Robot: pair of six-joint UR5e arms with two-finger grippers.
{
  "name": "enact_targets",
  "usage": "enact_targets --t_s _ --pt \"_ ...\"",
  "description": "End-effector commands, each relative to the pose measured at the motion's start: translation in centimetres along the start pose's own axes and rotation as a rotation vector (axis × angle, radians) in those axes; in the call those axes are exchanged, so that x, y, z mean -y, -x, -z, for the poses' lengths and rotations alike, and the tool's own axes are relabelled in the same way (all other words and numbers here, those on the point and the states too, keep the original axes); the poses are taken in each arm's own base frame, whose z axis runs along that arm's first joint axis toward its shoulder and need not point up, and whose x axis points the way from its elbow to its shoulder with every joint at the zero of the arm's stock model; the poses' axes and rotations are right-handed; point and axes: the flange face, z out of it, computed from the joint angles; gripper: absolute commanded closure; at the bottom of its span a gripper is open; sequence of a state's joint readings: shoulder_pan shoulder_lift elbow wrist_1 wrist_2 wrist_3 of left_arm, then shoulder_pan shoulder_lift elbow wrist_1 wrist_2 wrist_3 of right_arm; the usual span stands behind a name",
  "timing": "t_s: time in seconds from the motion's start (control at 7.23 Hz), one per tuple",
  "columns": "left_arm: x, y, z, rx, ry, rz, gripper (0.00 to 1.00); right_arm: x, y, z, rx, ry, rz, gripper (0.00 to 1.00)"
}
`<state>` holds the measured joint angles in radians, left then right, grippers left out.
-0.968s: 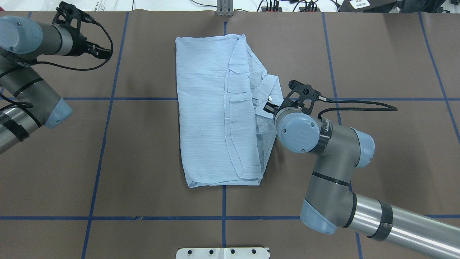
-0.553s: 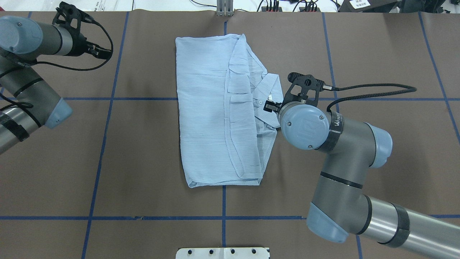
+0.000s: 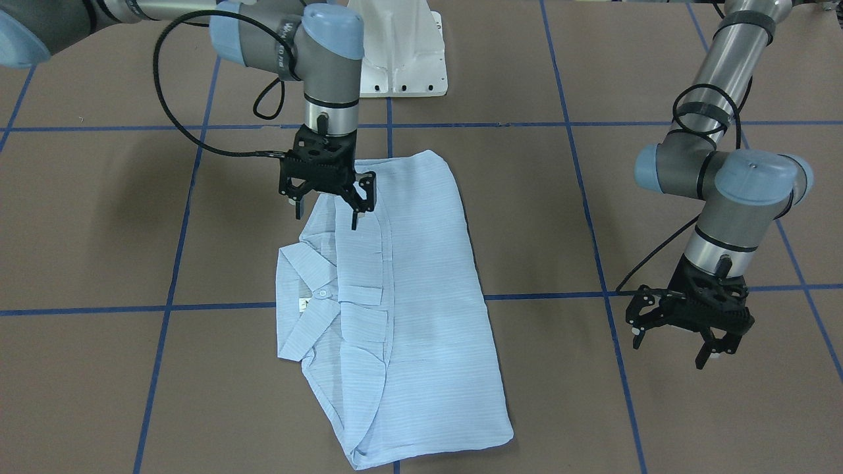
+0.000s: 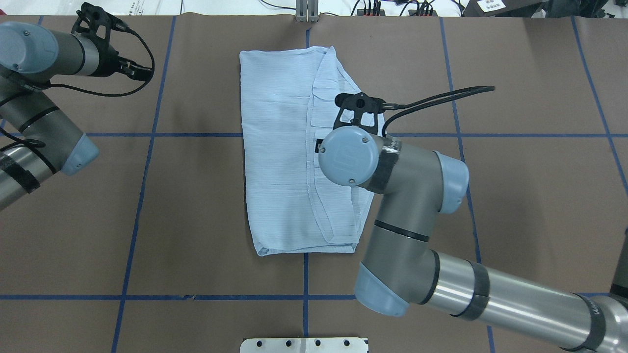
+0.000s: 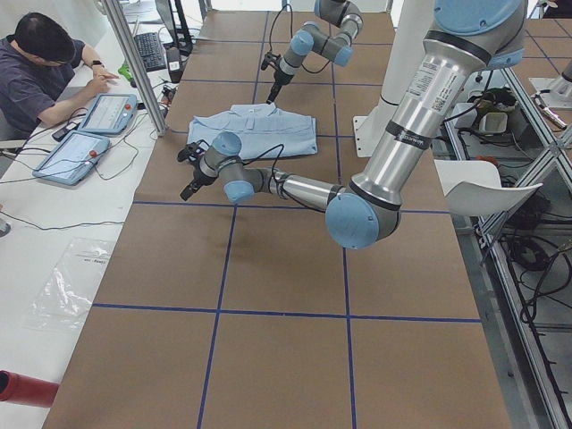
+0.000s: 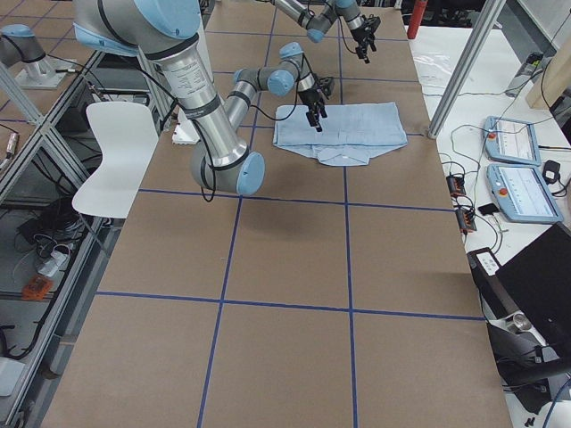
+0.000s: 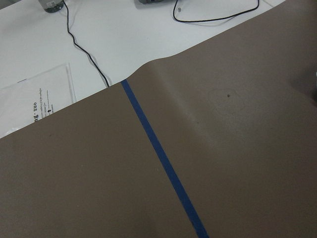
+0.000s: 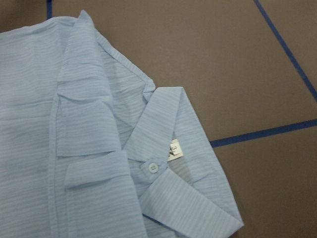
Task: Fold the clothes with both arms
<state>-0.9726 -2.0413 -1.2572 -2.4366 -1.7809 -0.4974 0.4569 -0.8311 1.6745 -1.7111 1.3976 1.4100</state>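
The right arm point(image 3: 327, 72) and left arm point(image 3: 731, 210) are built of silver-grey tubes capped in light blue; black cables point(image 3: 227, 155) are looped alongside, black bands point(image 4: 478, 289) wrapped round.

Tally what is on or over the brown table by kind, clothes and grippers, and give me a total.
Light-blue finely striped button-up shirt: 1
Black two-finger grippers: 2 (right gripper, left gripper)
Total: 3
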Motion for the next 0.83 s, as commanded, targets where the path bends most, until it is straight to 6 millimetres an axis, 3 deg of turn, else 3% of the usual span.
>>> enact_targets --t_s 0.0,0.28,0.41,0.69 --pt "-0.5 0.1 0.5 -0.002 -0.003 0.000 0.00 -1.6 3.0 -3.3 -0.066 0.043 0.147 0.00" --pt "-1.1 0.3 1.1 -0.003 -0.006 0.000 0.00 -1.3 9.5 -5.2 -0.131 0.067 0.177 0.00" --pt "-1.1 0.3 1.1 -0.003 -0.006 0.000 0.00 -1.6 11.0 -5.5 -0.148 0.075 0.184 0.00" --pt "-1.1 0.2 1.1 -0.005 -0.006 -0.001 0.00 -2.8 10.8 -6.3 -0.161 0.084 0.206 0.00"
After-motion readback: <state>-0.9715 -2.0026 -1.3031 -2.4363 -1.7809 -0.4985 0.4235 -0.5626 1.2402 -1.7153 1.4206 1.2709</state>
